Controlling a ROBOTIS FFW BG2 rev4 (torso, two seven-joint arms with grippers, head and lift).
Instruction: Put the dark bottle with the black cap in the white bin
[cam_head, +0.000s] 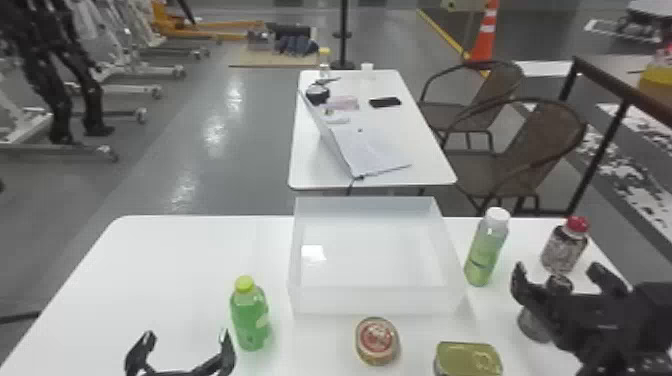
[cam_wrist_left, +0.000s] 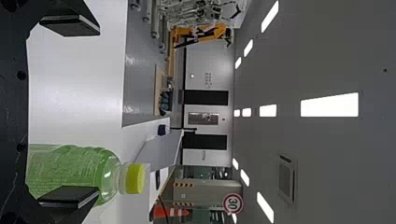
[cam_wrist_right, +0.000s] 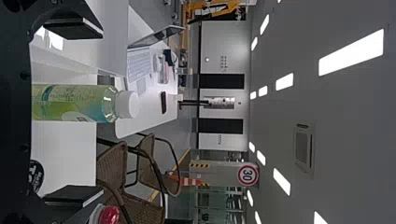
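My right gripper (cam_head: 558, 272) stands open at the table's right side. The dark bottle (cam_head: 533, 324) with its black cap is upright, partly hidden by that gripper; the cap shows between the two fingers. Seen from the right wrist, the open gripper (cam_wrist_right: 102, 113) has the round black cap (cam_wrist_right: 36, 176) low at its base, near one finger. The white bin (cam_head: 377, 300) is left of this gripper, towards the table's far edge. My left gripper (cam_head: 186, 336) is at the front left, open and holding nothing; the left wrist view shows the same gripper (cam_wrist_left: 99, 112) with its fingers apart.
A green bottle (cam_head: 250, 320) stands between the left gripper and the bin. Right of the bin are a pale green bottle with a white cap (cam_head: 486, 250) and a red-capped jar (cam_head: 564, 247). A round tin (cam_head: 377, 341) and a gold tin (cam_head: 467, 359) lie in front.
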